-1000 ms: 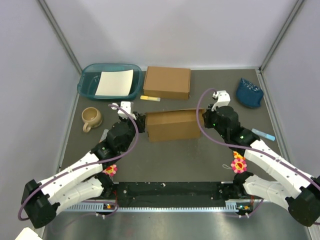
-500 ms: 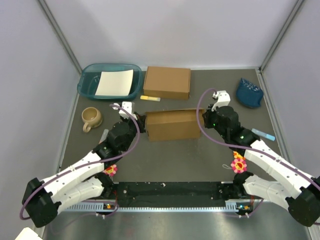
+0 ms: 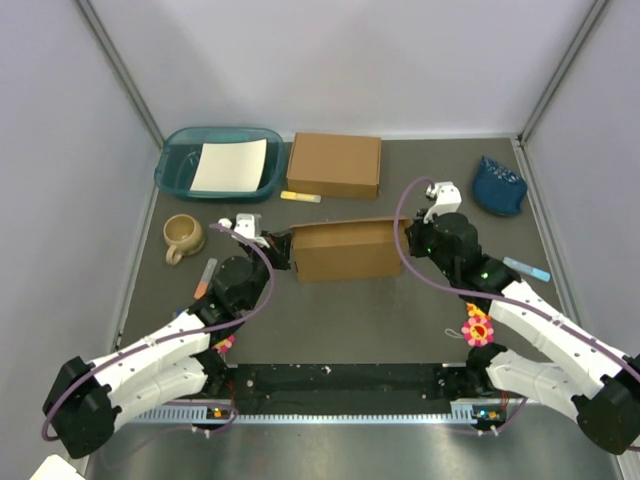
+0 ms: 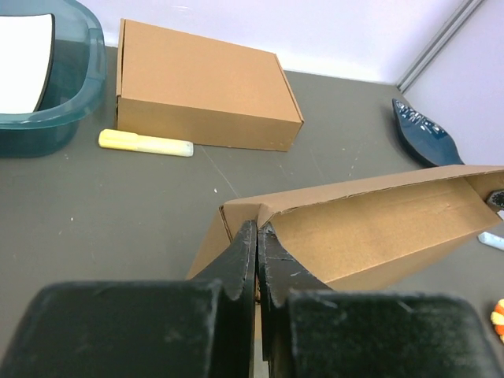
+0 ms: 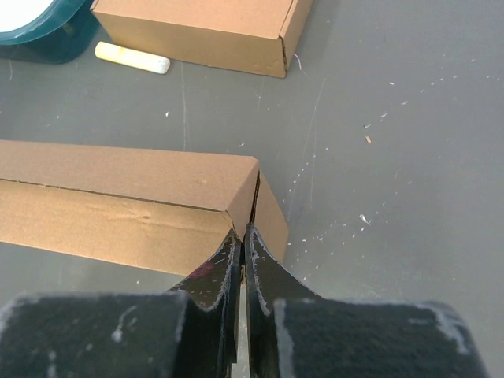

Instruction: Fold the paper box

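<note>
Now left end effector [image 4: 257,230], right end effector [image 5: 242,233] clamp paper box [image 3: 340,250] ends — jaws shut.

This looks like a robot test lab, not a home or a shop. Plain pale walls [image 3: 350,60] with grey metal bars [image 3: 120,70] close in three sides, like a big booth. The dark grey counter [image 3: 350,320] has little scratches and white specks. Two white and black robot arms, the left arm [image 3: 150,350] and the right arm [image 3: 540,320], are bolted to a black rail [image 3: 340,380] at the near edge, with purple cables [image 3: 262,290] looping off them. A teal tray [image 3: 170,165], a mug [image 3: 183,236] and a yellow marker [image 3: 300,197] sit around like practice props.
</note>
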Robot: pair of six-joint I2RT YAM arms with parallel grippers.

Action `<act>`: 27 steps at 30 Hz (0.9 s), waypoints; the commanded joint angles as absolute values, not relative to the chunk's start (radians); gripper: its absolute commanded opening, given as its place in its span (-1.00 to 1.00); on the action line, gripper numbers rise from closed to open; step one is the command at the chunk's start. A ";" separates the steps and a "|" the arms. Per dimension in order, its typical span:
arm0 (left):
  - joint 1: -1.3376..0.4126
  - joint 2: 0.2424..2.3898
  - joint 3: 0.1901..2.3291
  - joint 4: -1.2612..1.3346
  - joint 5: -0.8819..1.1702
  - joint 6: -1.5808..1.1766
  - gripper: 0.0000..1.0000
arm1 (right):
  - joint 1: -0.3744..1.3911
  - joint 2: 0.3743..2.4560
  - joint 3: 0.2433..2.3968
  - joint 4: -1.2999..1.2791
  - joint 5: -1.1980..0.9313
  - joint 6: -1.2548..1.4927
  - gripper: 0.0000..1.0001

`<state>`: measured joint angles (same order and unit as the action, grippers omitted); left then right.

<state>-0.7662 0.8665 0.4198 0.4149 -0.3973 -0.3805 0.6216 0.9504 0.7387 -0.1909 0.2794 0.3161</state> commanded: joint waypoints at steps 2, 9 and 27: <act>-0.776 0.908 0.327 0.325 -0.327 -0.434 -1.00 | 0.634 0.956 0.693 -0.302 0.238 0.328 -1.00; -0.799 0.943 0.288 0.313 -0.390 -0.437 -1.00 | 0.630 0.945 0.681 -0.302 0.232 0.327 -1.00; -0.908 1.143 0.336 0.258 -0.534 -0.442 -1.00 | 0.632 0.917 0.627 -0.310 0.216 0.336 -1.00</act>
